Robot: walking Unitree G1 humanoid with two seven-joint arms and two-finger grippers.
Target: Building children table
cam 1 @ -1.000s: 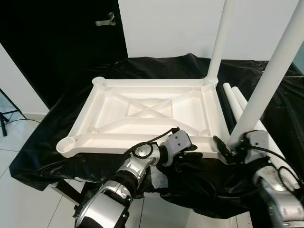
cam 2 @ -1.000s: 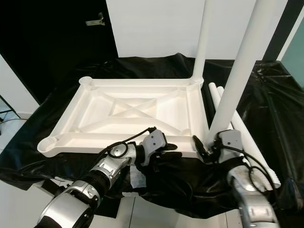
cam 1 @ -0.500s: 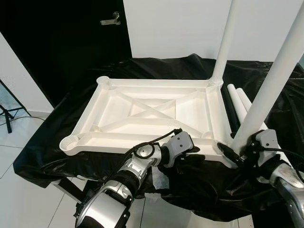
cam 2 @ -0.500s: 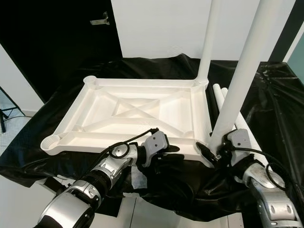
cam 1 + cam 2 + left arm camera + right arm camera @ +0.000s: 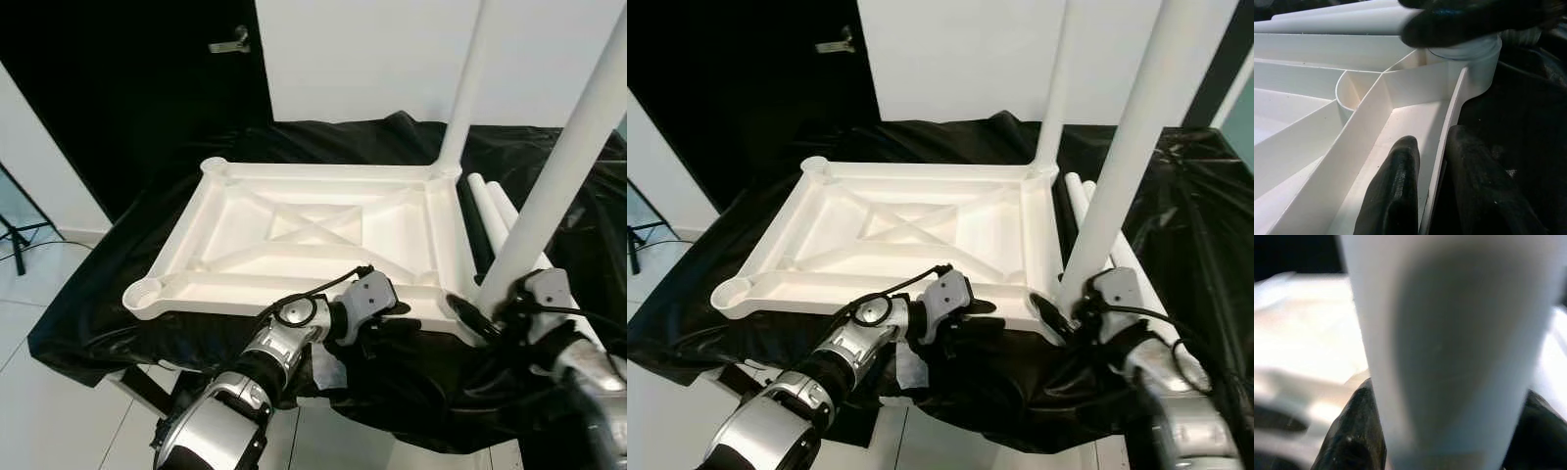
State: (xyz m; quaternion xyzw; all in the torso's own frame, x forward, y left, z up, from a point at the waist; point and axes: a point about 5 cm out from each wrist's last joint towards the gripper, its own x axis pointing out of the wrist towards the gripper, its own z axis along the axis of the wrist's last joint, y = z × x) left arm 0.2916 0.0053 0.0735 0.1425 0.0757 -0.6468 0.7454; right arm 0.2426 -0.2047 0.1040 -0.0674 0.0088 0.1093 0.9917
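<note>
A white children's table top (image 5: 245,286) lies upside down on a black cloth. One white leg (image 5: 467,78) stands upright in its far right corner. A second leg (image 5: 558,166) stands at the near right corner, and my right gripper (image 5: 485,318) is shut on it close to its base. The right wrist view has that leg (image 5: 1449,357) between the two black fingers (image 5: 1356,431). My left gripper (image 5: 387,315) is shut on the top's near rim, with one finger (image 5: 1396,196) inside the rim (image 5: 1442,147) and the other outside.
Two loose white legs (image 5: 490,201) lie on the cloth to the right of the top. Open sockets sit at the near left (image 5: 144,292) and far left (image 5: 214,165) corners. A dark door (image 5: 230,41) stands behind, and the cloth hangs over the front edge.
The whole picture has shifted slightly, so the camera moved. Both grippers keep their holds, and the top and legs stay in place.
</note>
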